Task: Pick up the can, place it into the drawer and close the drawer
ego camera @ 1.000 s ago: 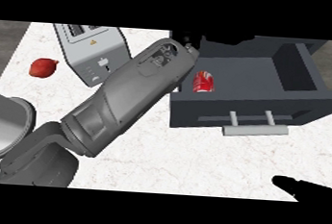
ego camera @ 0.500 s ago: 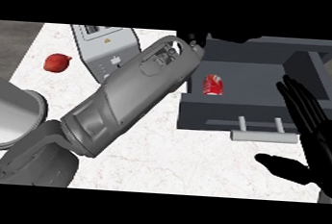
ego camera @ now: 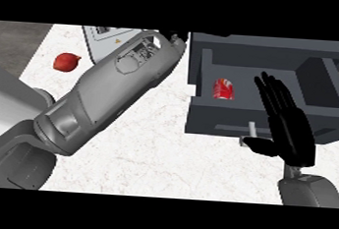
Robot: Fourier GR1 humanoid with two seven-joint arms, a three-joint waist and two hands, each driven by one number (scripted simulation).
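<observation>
Can (ego camera: 225, 89): lies inside the open drawer (ego camera: 204, 74), right of the middle of the frame.
Done: the can is in, it seems.
Left: shut the drawer.
Right hand (ego camera: 288, 126): fingers straight, holding nothing, at the drawer's front by the handle (ego camera: 250, 132).
Left hand (ego camera: 178, 37): mostly hidden at the top; cannot tell its fingers.
Room: bare counter (ego camera: 170, 156) below the drawer; the left forearm (ego camera: 108, 93) lies close on its left side.

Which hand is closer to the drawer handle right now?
The right hand: its open palm is over the drawer handle. The left hand is farther, up by the open drawer's far left corner.
</observation>
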